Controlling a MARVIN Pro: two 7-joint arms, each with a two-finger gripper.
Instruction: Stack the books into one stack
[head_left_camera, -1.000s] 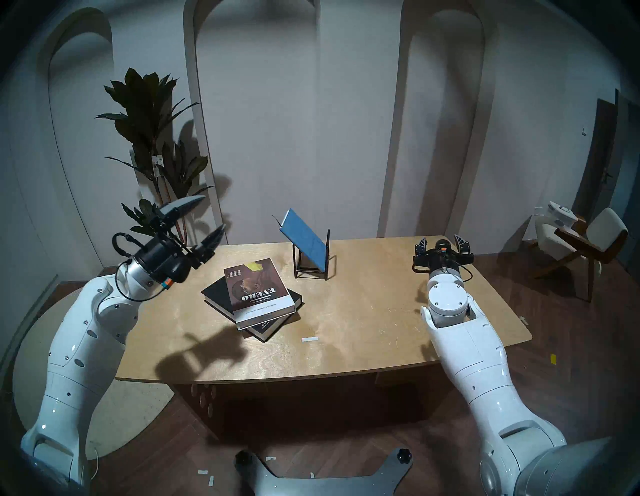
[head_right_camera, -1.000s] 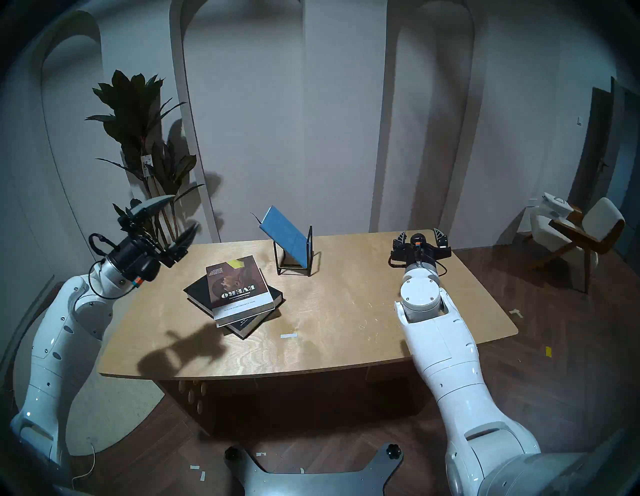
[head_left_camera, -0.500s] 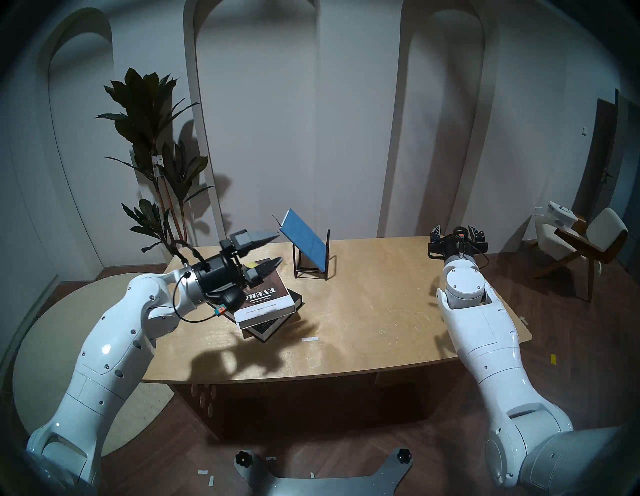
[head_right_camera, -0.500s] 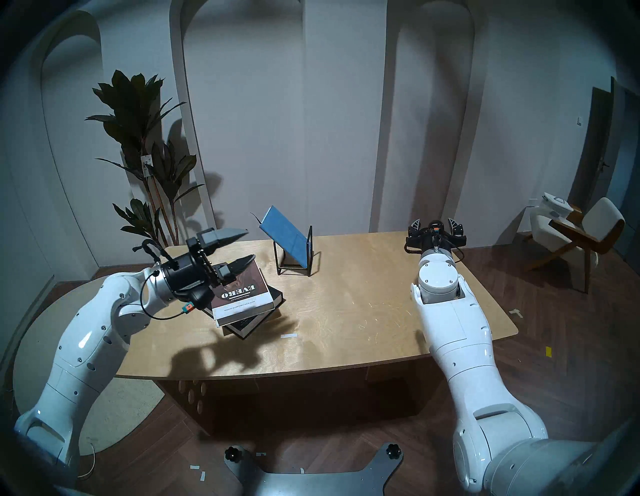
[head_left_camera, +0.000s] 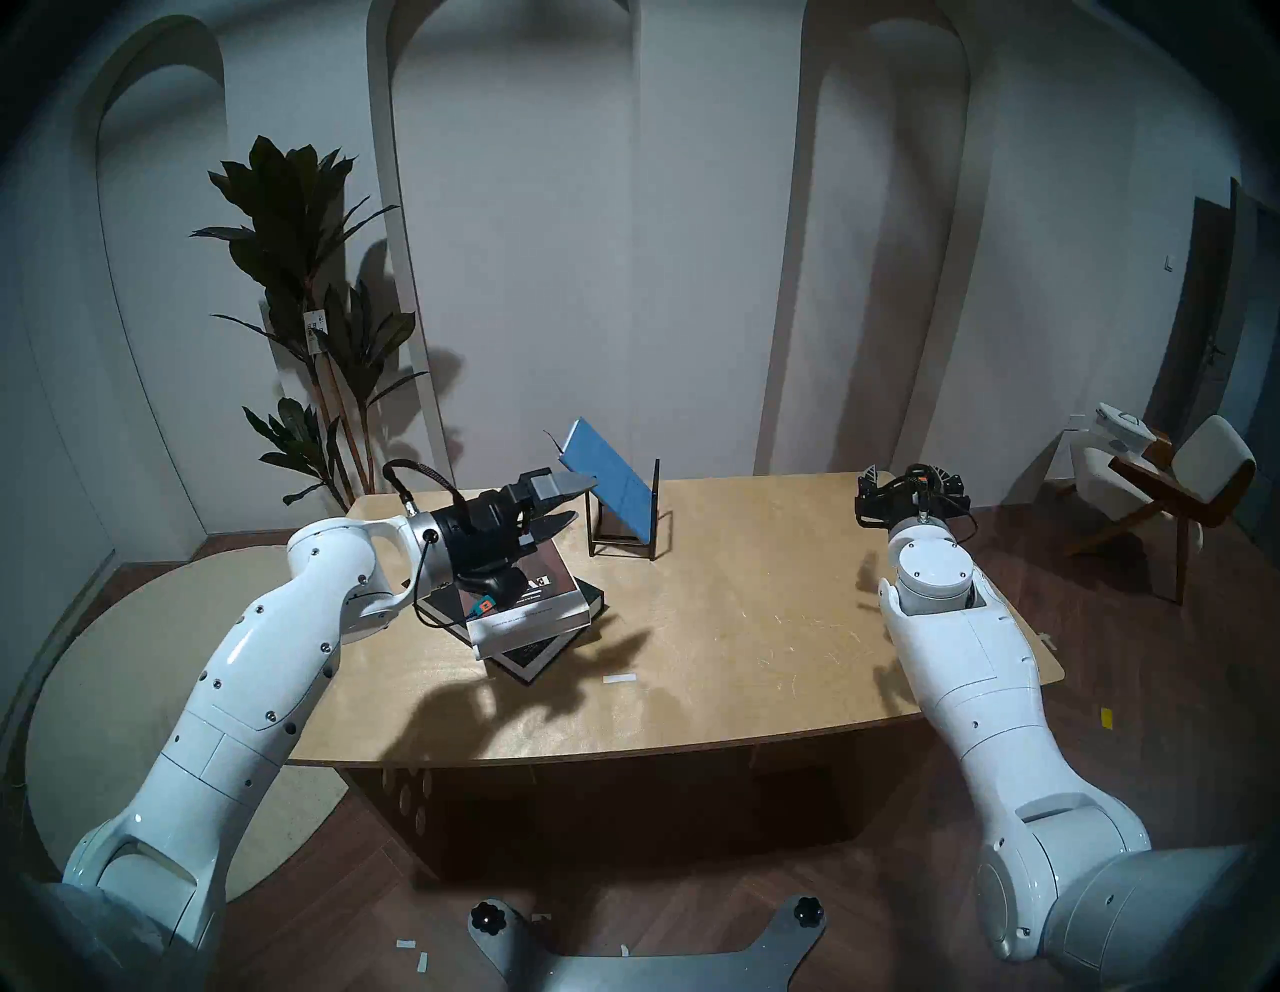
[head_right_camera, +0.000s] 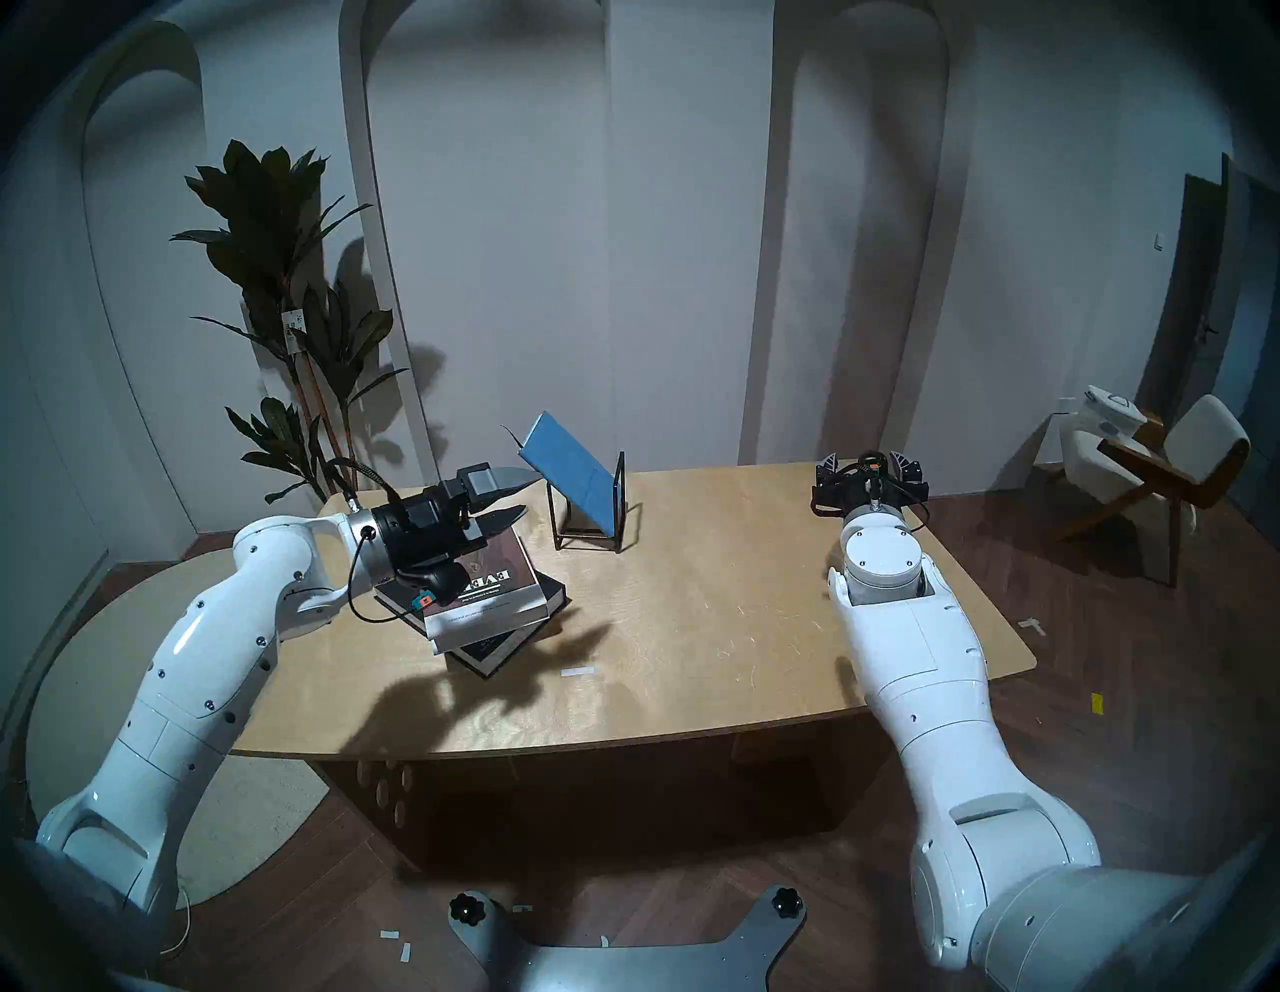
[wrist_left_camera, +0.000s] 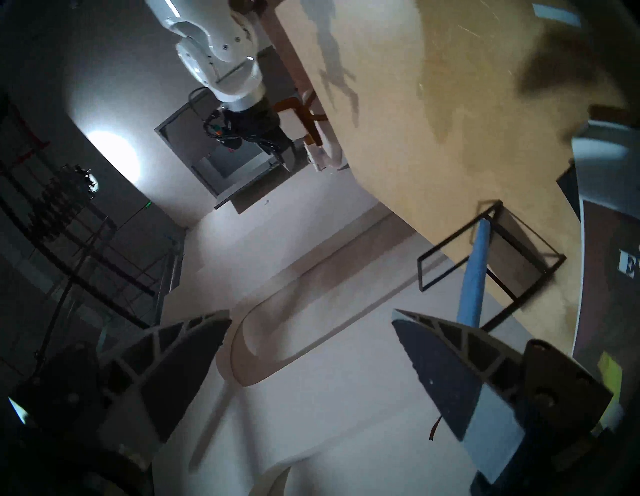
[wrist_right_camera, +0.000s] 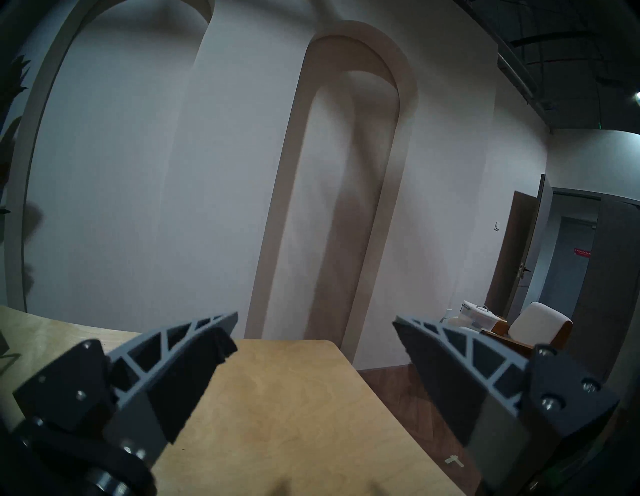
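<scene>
Left gripper (head_left_camera: 575, 499) spread wide beside the thin blue book (head_left_camera: 609, 485) leaning in the black wire rack (head_left_camera: 627, 533) — apparently untouched, one nudge could topple both.

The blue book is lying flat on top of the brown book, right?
No. The blue book is leaning in the black wire rack, apart from the pile. Only the brown book lies on the black book. The head view shows it.
</scene>
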